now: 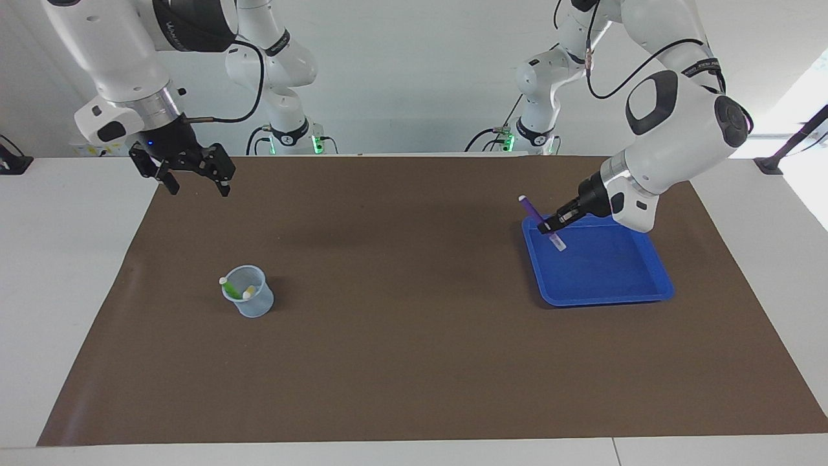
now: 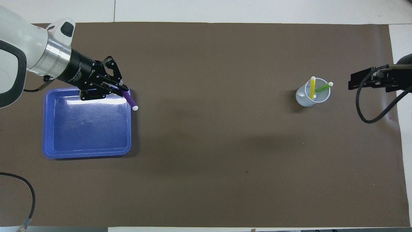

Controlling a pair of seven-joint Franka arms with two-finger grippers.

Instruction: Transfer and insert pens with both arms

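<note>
At mid-right of the facing view, the left gripper (image 1: 552, 227) clamps the purple pen (image 1: 532, 211) mid-barrel: light, stiff, likely slippery. At upper left, the right gripper (image 1: 193, 179) waits, fingers apart.

Three pens show: one purple pen (image 1: 534, 214), one green pen (image 2: 323, 87) and one yellow pen (image 2: 312, 87). There is one clear cup (image 1: 256, 302), one blue tray (image 1: 601, 268) and one brown mat (image 1: 414, 362). Two large arms carry one gripper each.

A purple pen (image 1: 537, 217) with a whitish cap sits over a plain blue tray (image 1: 608, 294). A clear bluish cup (image 1: 252, 304) holds 1 yellow pen (image 2: 312, 87) and 1 green pen (image 2: 323, 87). The mat (image 1: 401, 362) is plain brown.
</note>
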